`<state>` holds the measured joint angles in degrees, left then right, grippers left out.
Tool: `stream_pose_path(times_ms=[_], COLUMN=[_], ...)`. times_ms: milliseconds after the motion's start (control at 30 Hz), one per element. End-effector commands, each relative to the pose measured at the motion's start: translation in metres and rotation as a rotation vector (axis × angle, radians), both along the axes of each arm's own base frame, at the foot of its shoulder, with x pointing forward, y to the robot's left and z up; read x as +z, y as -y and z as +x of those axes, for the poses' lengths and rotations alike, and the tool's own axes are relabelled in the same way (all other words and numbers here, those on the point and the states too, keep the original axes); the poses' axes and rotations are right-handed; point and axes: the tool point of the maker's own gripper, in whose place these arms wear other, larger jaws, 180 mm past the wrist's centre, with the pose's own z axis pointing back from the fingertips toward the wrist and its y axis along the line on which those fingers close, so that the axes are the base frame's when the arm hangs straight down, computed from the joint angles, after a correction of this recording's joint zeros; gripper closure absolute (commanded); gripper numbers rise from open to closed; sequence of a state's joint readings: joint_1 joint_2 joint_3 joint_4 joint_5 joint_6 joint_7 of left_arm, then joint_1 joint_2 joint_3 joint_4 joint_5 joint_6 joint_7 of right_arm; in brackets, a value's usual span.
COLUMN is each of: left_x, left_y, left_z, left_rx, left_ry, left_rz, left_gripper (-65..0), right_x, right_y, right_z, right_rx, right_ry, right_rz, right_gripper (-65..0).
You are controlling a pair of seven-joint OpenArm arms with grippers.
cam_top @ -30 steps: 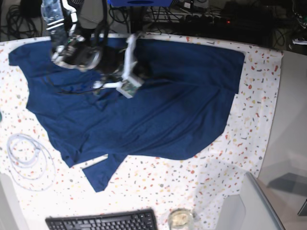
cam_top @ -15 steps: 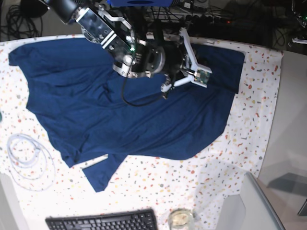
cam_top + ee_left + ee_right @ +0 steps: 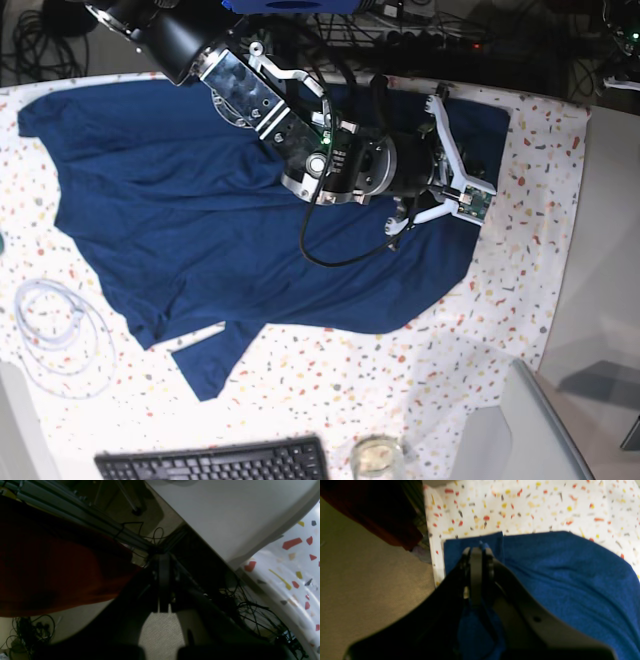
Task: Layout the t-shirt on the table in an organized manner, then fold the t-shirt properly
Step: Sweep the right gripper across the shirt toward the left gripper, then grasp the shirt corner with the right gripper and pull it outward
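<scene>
The navy-blue t-shirt (image 3: 200, 220) lies spread over the speckled table (image 3: 520, 290), with one sleeve hanging toward the front. My right arm reaches across it, and my right gripper (image 3: 455, 150) is over the shirt's far right part. In the right wrist view the right gripper (image 3: 477, 552) is shut, just inside the t-shirt's (image 3: 570, 580) far right corner near the table's (image 3: 545, 505) edge. I cannot tell whether it pinches cloth. My left gripper (image 3: 163, 580) is shut and empty, off the table (image 3: 295, 562) over the floor. The left arm is almost out of the base view.
A white cable coil (image 3: 60, 325) lies at the left. A black keyboard (image 3: 215, 462) and a glass cup (image 3: 375, 455) stand at the front edge. A bare grey surface (image 3: 600, 250) adjoins the right. Cables (image 3: 250, 605) lie on the floor.
My right arm has swept from the shirt's far middle part across to its far right corner. The shirt has kept its shape.
</scene>
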<state>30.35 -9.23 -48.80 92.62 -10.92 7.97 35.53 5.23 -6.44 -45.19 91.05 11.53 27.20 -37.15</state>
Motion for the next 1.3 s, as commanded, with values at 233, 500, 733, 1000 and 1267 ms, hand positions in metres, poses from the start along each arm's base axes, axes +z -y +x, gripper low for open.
stream_pose_path(times_ms=[233, 500, 733, 1000, 1267], left_x=[0.007, -0.002, -0.001, -0.001, -0.002], left_y=[0.0, 0.014, 0.012, 0.012, 0.014], left_z=[0.012, 0.023, 0.022, 0.022, 0.023], left_rx=[-0.044, -0.091, -0.085, -0.085, -0.089], left_ry=[0.007, -0.002, -0.001, -0.001, 0.0], left_rz=[0.031, 0.003, 0.007, 0.007, 0.005], left_gripper=[0.0, 0.0, 0.0, 0.0, 0.0], right_x=[0.025, -0.006, -0.013, -0.031, -0.02], right_y=[-0.022, -0.042, -0.053, -0.048, -0.051], right_z=[0.011, -0.004, 0.001, 0.012, 0.012], right_rx=[-0.04, -0.037, -0.087, -0.118, -0.109], right_ry=[0.024, 0.002, 0.042, 0.048, 0.059], right_rz=[0.13, 0.121, 0.169, 0.146, 0.17], right_gripper=[0.0, 0.0, -0.2, -0.3, -39.8])
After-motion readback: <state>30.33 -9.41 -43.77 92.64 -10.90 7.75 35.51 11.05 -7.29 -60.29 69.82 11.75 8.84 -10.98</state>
